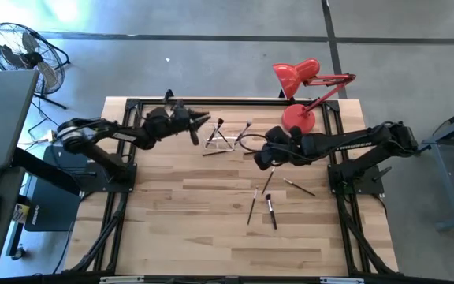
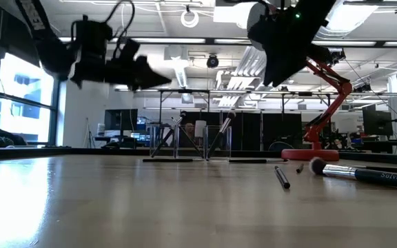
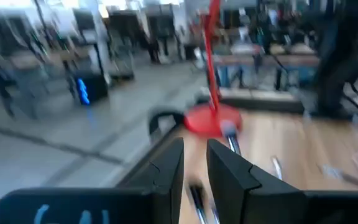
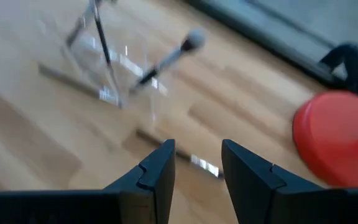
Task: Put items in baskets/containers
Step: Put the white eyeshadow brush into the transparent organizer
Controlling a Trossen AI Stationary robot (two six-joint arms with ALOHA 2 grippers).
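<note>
The clear holder (image 1: 223, 139) stands at the table's far middle, with dark brushes (image 1: 245, 128) leaning in it, bristles up. It also shows in the right wrist view (image 4: 107, 65) and the low view (image 2: 191, 141). Several brushes (image 1: 271, 211) lie loose on the wood toward the near right. One brush (image 4: 194, 162) lies flat just under my right gripper (image 1: 260, 160), which is open, empty and in the air to the right of the holder. My left gripper (image 1: 202, 120) hovers to the left of the holder, its fingers (image 3: 166, 171) a narrow gap apart, holding nothing that I can see.
A red desk lamp (image 1: 298, 117) stands on its round base at the far right, close behind my right arm. A dark frame (image 1: 211, 101) runs along the table's edges. The near half of the wooden table (image 1: 195, 237) is bare wood except for some loose brushes.
</note>
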